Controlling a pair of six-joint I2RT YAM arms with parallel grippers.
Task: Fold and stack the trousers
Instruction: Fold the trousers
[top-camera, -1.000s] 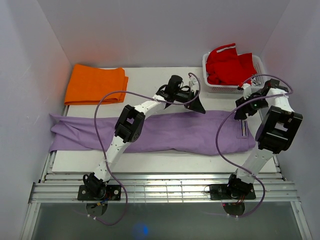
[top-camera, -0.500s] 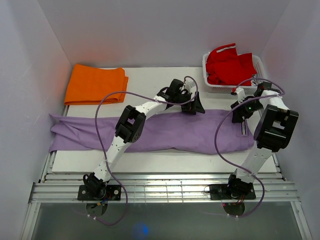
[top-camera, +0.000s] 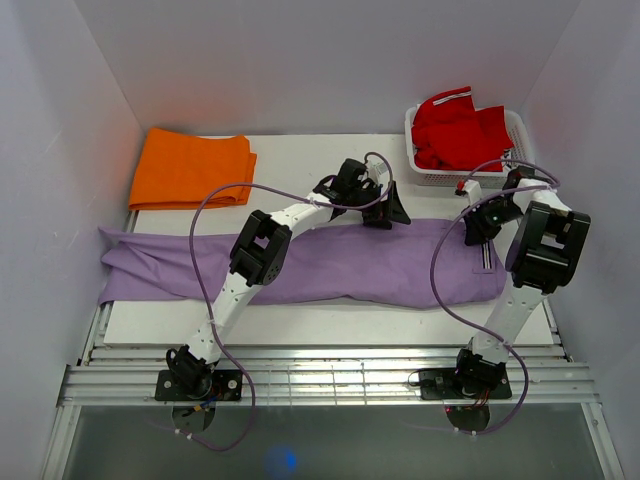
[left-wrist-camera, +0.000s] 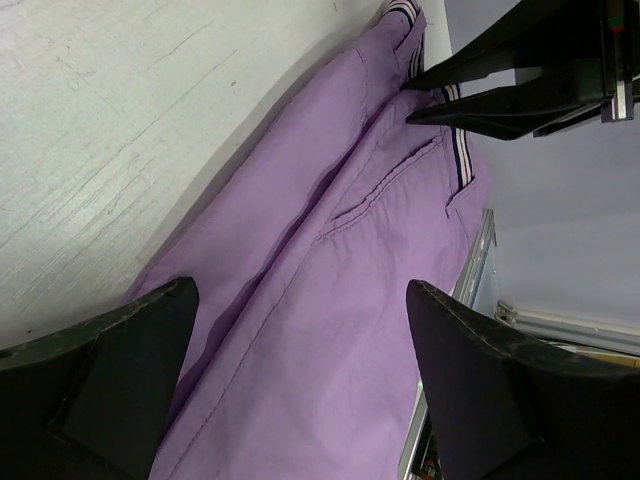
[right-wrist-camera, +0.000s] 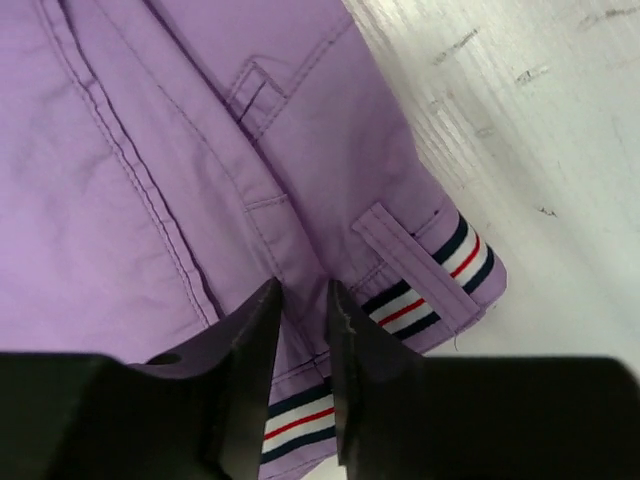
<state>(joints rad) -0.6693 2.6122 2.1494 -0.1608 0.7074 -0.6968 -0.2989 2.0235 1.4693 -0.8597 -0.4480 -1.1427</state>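
The lilac trousers lie stretched flat across the white board, legs to the left, striped waistband at the right. My left gripper hovers over the far edge of the trousers near their middle. It is open wide, with only flat fabric between its fingers. My right gripper is down on the far corner of the waistband. Its jaws stand drawn close together, pinching a ridge of purple cloth just inside the stripes.
A folded orange garment lies at the back left. A white basket holding a red garment stands at the back right, close behind the right arm. Metal rails run along the near edge.
My right gripper has come down and left onto the waistband corner, and its jaws have narrowed onto the cloth. The left gripper has come down and tilted and stays open.
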